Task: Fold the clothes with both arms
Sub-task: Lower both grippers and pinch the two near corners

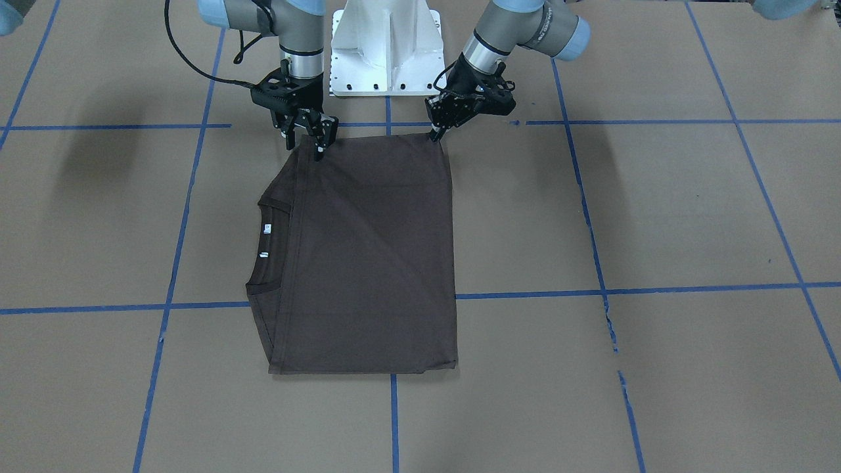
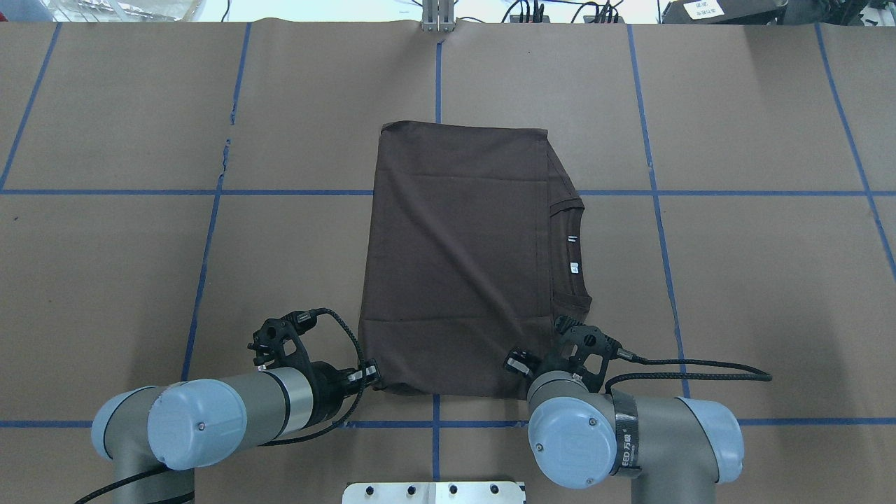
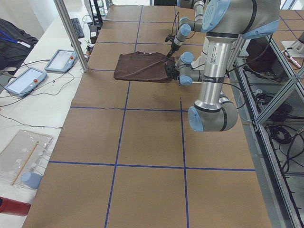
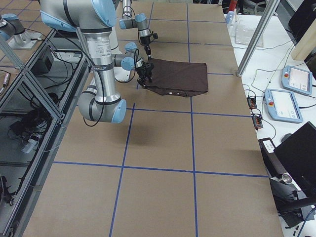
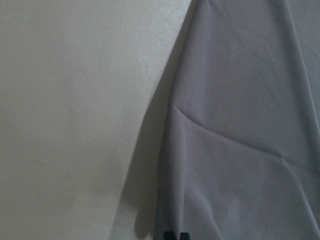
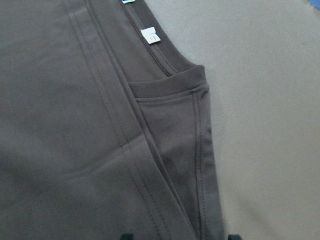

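The dark brown T-shirt (image 1: 368,263) lies folded into a flat rectangle on the brown table, its ribbed collar (image 1: 263,243) and white neck tags (image 1: 266,228) showing at one side. My left gripper (image 1: 435,136) is at the shirt's corner nearest the robot base. In the left wrist view its tips (image 5: 175,236) sit close together, shut on the cloth edge (image 5: 240,125). My right gripper (image 1: 304,148) is at the other near corner, by the shoulder. It is open, its fingers spread wide over the folded shoulder seam (image 6: 200,165).
The white pedestal base (image 1: 386,49) stands just behind both grippers. Blue tape lines (image 1: 591,289) cross the brown paper. Two tablets (image 3: 23,80) and an aluminium post (image 3: 71,33) stand beyond the table's far edge.
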Robot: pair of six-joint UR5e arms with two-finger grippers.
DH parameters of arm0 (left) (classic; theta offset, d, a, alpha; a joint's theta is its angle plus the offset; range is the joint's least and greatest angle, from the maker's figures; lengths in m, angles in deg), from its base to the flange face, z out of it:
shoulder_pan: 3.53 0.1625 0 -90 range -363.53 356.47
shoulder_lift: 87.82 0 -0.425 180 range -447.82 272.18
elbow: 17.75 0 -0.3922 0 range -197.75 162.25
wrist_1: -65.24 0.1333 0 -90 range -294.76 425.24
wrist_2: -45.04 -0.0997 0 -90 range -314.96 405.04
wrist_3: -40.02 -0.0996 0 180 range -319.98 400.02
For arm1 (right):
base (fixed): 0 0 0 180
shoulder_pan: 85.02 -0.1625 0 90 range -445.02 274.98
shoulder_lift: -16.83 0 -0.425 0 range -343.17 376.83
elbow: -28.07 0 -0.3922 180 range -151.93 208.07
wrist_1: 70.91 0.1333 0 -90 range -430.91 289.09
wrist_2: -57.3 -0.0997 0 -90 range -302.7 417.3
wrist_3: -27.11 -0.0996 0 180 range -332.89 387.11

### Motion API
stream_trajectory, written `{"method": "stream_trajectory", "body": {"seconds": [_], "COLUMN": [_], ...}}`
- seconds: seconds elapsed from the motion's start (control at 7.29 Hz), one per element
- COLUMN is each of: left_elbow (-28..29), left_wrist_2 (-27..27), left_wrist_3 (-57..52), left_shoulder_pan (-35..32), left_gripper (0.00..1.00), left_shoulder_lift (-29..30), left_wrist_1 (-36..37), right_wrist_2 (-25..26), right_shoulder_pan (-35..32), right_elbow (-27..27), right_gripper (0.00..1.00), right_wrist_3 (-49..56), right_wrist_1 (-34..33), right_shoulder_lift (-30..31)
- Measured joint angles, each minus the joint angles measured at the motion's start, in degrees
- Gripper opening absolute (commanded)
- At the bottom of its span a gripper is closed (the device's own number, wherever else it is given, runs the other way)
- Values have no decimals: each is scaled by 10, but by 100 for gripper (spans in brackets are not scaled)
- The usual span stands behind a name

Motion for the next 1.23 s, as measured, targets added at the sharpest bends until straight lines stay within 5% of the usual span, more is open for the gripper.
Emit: {"method": "stream_trajectory", "body": {"seconds": [0.69,0.82,0.96,1.1,1.23], "left_elbow": [-1,-2,-2,-3,-3], "left_wrist_2": [0,0,0,0,0], "left_wrist_3": [0,0,0,0,0], "left_shoulder_pan": [0,-1,-1,-1,-1], "left_gripper": [0,0,0,0,0], "left_shoulder_lift": [0,0,0,0,0], "left_wrist_1": [0,0,0,0,0], "right_wrist_2": [0,0,0,1,1], "right_shoulder_pan": [2,2,2,2,2], "right_elbow": [5,6,6,7,7], "right_gripper": [69,58,35,0,0], "right_wrist_3": [-1,0,0,-1,-7], "right_wrist_1": [0,0,0,0,1], "right_shoulder_lift": [0,0,0,0,0]}}
